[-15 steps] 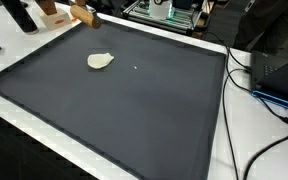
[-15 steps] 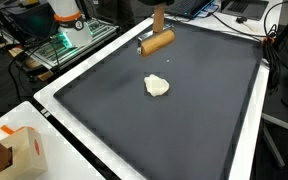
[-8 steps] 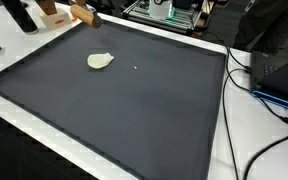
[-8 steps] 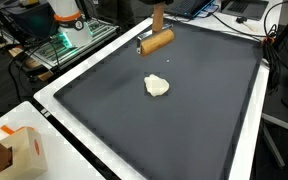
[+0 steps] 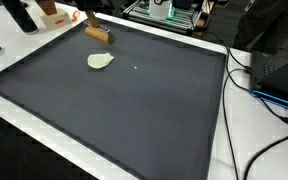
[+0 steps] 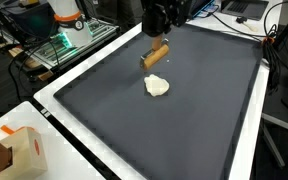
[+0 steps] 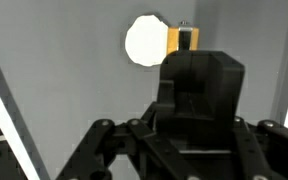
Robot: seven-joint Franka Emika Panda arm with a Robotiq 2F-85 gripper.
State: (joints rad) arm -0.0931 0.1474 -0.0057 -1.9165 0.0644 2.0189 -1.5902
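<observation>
My black gripper point(image 6: 157, 30) hangs over the far part of a dark mat point(image 6: 184, 120). It is shut on the upright handle of a wooden mallet-like tool whose brown cylindrical head point(image 6: 156, 55) sits just above the mat. The same head point(image 5: 99, 34) shows in both exterior views. A flat cream lump point(image 6: 157, 86) lies on the mat a short way from the head, apart from it point(image 5: 100, 61). In the wrist view the lump point(image 7: 144, 40) sits beside the tool's orange-brown wood point(image 7: 182, 39). The gripper body hides the fingertips there.
A cardboard box point(image 6: 16, 152) stands off the mat's near corner. A green-lit electronics rack point(image 6: 69, 32) sits beyond the mat edge. Cables point(image 5: 269, 100) and dark equipment lie on the white table beside the mat. A dark bottle point(image 5: 20, 15) and a pale beige box point(image 5: 52, 12) stand at a far corner.
The wooden tool has moved in over the mat toward the cream lump, and the gripper has come into an exterior view. The lump has not moved.
</observation>
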